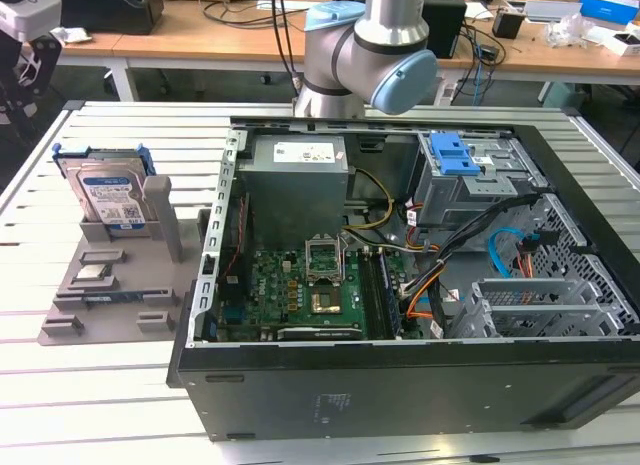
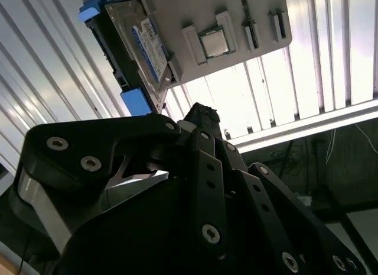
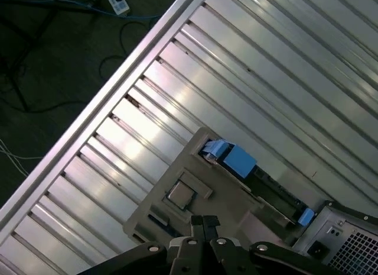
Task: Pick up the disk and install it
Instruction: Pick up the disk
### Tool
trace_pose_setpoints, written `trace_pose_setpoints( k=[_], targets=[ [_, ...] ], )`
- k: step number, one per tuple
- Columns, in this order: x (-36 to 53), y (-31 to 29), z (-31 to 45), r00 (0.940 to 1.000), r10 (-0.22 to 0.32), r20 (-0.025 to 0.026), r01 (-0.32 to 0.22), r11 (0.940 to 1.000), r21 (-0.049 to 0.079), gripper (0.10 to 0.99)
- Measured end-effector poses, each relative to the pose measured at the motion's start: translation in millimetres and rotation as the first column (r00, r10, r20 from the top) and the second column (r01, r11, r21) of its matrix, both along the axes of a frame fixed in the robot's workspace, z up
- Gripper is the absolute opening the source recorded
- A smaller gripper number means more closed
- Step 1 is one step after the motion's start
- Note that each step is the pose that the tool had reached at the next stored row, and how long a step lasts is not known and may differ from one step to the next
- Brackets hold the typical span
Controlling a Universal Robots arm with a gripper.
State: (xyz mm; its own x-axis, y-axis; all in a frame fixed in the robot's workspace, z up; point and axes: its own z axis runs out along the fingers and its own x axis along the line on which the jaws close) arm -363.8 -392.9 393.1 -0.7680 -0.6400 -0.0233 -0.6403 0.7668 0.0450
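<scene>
The disk (image 1: 108,193) stands upright in a grey holder (image 1: 110,295) on the slatted table, at the exterior view's left, beside the open computer case (image 1: 400,380). It is silver, with a white-and-blue label and a blue frame. In the second wrist view the disk (image 2: 139,41) leans in the holder (image 2: 242,12), some way off from my gripper (image 2: 201,112). In the first wrist view my gripper (image 3: 204,223) hangs high above the holder (image 3: 165,219), and the disk's blue frame (image 3: 235,158) shows edge on. The fingertips are together with nothing between them.
A small square silver chip (image 1: 92,275) lies on the holder. Inside the case are a motherboard (image 1: 310,285), a power supply (image 1: 300,175) and a grey drive cage with a blue latch (image 1: 455,155). The table edge (image 3: 118,89) and the floor lie beyond the holder.
</scene>
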Motion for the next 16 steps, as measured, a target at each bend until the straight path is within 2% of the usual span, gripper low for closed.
trace_pose_setpoints(
  k=[9, 16],
  targets=[
    [0.0, 0.0, 0.0, 0.9965, 0.083, 0.0000, -0.083, 0.9965, 0.000, 0.106],
    [0.0, 0.0, 0.0, 0.9890, 0.148, 0.0000, -0.148, 0.9890, 0.000, 0.106]
  ],
)
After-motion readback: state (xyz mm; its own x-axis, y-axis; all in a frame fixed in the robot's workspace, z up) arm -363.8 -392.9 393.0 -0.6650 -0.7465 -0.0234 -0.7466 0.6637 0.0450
